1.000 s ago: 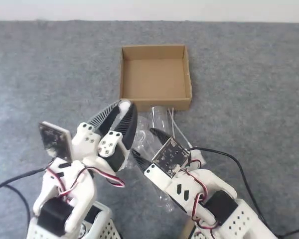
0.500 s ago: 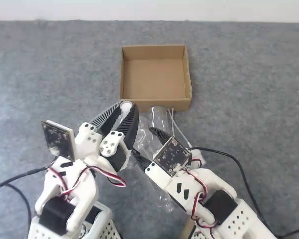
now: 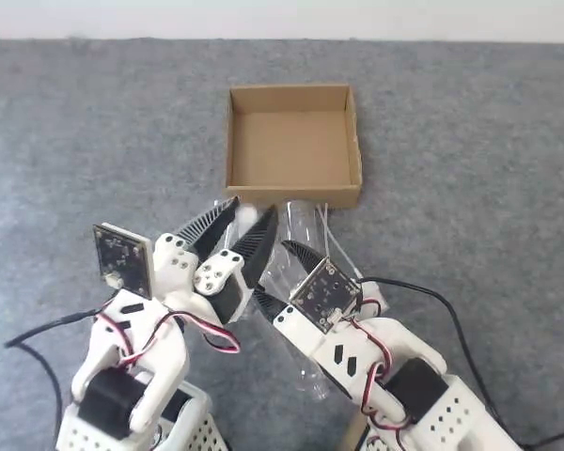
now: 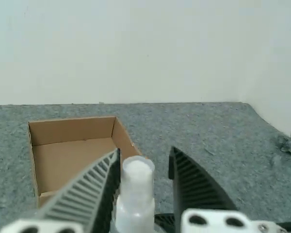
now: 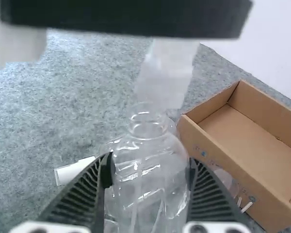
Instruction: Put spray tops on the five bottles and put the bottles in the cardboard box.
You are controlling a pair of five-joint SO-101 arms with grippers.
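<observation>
Currently engaged step: a spray top (image 4: 136, 187) is judged to be in the course of being fitted to the neck of a bottle (image 5: 148, 150).
Left hand state: the left hand (image 3: 252, 207) is partly open around the spray top. The top is seen close against one finger and apart from the other, so it is not gripped.
Right hand state: the right hand (image 3: 284, 279) is closed on the clear body of the bottle, below the shoulder.
Spray top position: the top is seen directly over the bottle mouth. Whether it is fully seated cannot be told.
Bottle position: the bottle is held just in front of the near wall of the cardboard box (image 3: 291, 141), outside it.
Recommended procedure: the bottle should be kept steady by the right hand. The top should be re-gripped squarely at its collar, kept in line with the neck, then pressed or turned home.
Caution: the thin bottle wall is likely to deform if it is squeezed hard, which could throw the neck out of line.
</observation>
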